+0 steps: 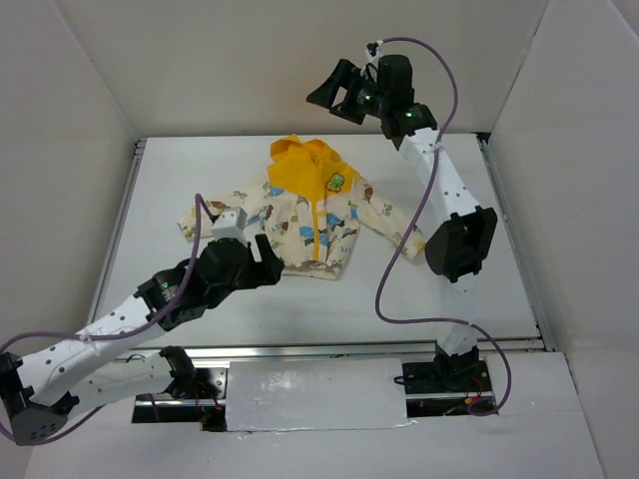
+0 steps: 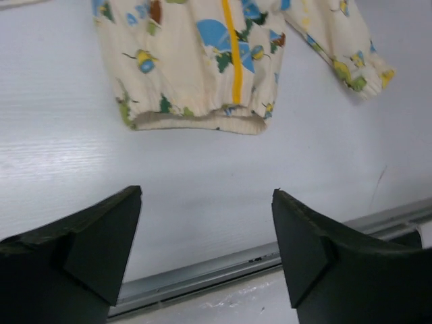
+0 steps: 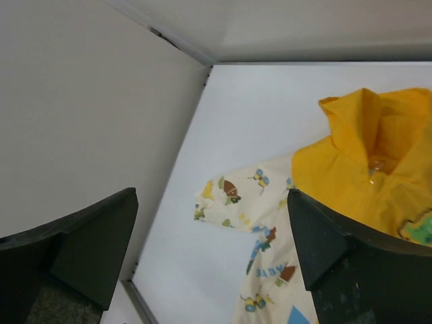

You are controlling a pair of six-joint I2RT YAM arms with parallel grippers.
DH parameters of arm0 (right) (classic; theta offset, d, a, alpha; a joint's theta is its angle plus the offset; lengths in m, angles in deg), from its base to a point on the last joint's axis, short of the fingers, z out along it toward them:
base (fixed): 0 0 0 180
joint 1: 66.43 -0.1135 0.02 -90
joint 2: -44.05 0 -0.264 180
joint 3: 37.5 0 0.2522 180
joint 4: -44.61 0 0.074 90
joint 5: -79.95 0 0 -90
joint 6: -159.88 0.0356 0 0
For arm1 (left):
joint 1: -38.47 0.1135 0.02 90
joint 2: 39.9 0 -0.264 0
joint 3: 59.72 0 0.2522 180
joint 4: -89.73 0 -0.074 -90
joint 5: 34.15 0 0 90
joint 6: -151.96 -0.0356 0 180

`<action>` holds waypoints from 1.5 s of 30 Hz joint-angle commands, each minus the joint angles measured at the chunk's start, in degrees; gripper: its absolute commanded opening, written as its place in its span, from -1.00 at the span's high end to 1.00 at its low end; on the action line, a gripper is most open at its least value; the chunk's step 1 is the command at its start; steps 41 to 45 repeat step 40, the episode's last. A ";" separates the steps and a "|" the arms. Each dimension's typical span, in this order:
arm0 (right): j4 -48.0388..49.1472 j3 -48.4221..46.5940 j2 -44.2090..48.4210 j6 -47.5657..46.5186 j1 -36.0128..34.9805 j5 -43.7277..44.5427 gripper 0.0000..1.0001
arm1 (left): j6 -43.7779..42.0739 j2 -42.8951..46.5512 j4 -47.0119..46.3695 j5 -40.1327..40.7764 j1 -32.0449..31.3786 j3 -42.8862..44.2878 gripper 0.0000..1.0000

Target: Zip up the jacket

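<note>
The jacket [image 1: 300, 225] lay flat on the desk [image 1: 329, 309], front up. Its zipper [image 2: 235, 61] looked closed at the hem [image 2: 202, 121]; the top by the hood [image 1: 298, 165] I could not judge. The left claw [image 2: 206, 194] hovered well above the desk before the hem, spread apart and empty. The right claw [image 1: 334, 95], also apart, hung high beyond the hood.
</note>
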 commanded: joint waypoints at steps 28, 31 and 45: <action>-35.23 57.59 101.84 -15.74 -4.98 40.67 -1.00 | -18.86 16.84 21.91 2.13 47.67 16.66 -0.99; -36.82 58.46 102.20 -15.92 -4.98 41.99 -1.00 | -19.39 18.96 23.50 2.75 47.75 16.22 -0.99; -35.85 60.05 103.08 -15.04 -4.98 41.82 -1.00 | -19.74 20.28 25.52 2.14 47.75 17.19 -0.99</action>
